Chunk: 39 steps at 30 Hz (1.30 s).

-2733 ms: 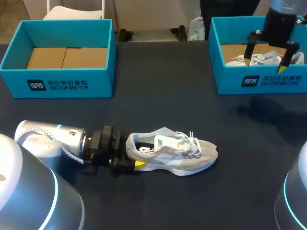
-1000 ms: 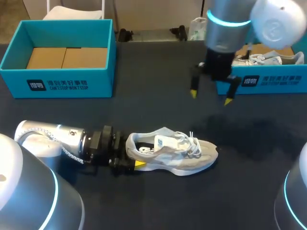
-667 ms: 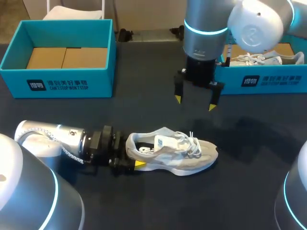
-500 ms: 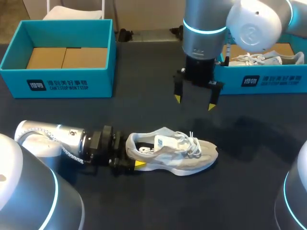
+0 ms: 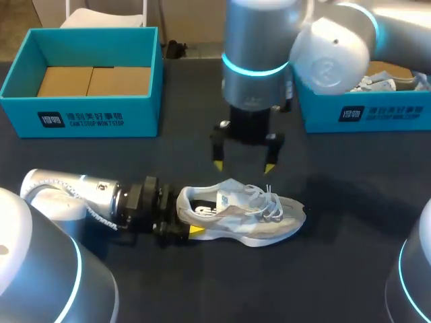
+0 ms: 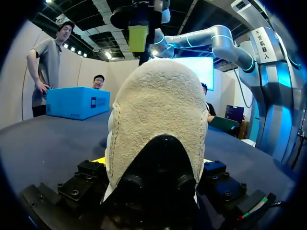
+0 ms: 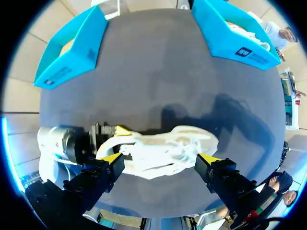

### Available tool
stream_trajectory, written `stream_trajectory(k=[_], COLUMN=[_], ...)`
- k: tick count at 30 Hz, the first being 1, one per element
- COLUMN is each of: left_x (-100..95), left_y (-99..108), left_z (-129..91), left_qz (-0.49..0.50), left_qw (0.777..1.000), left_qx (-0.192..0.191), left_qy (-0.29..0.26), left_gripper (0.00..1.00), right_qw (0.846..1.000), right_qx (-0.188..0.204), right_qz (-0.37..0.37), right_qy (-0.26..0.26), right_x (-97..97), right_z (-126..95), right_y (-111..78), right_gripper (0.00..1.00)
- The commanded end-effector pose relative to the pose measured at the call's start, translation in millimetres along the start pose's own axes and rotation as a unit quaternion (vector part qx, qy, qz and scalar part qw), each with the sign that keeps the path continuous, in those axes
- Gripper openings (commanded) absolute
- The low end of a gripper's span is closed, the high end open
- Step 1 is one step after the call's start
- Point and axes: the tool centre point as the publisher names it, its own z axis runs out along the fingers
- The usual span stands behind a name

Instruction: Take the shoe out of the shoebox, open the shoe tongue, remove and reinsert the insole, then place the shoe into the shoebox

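The grey sneaker (image 5: 239, 212) lies on the table (image 5: 202, 282), its heel clamped in the left gripper (image 5: 187, 219) to steady it, while the right gripper (image 5: 243, 165), fingers apart, hovers just above the tongue (image 5: 229, 198), seemingly poised to open it.

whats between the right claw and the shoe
Nothing. In the head view the open right claw hangs above the shoe, with only bare tabletop showing in the gap.
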Motion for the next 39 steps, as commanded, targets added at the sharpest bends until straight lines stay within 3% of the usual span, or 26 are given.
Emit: stream_trajectory(k=[1,9,16,22,39], left_x=[0.8,0.8,0.8,0.8,0.8], left_y=[-0.2,-0.2,-0.2,-0.2,-0.2], left_z=[0.7,0.7,0.7,0.7,0.7], left_qz=[0.0,0.0,0.0,0.0,0.0], left_qw=[1.0,1.0,1.0,1.0,1.0], left_qx=[0.0,0.0,0.0,0.0,0.0], left_qy=[-0.001,-0.001,-0.001,-0.001,-0.001], left_gripper=[0.0,0.0,0.0,0.0,0.0], right_qw=[1.0,1.0,0.997,0.994,0.989], right_qx=[0.0,0.0,0.004,0.0,-0.008], right_qz=[0.001,0.001,0.018,0.036,0.062], right_qy=[-0.006,-0.006,-0.073,-0.103,-0.134], right_x=[11.3,11.3,41.3,51.7,36.5], right_z=[6.0,6.0,21.4,33.9,68.2], right_y=[1.2,1.2,-22.3,-31.1,-42.7], right_gripper=[1.0,1.0,1.0,1.0,1.0])
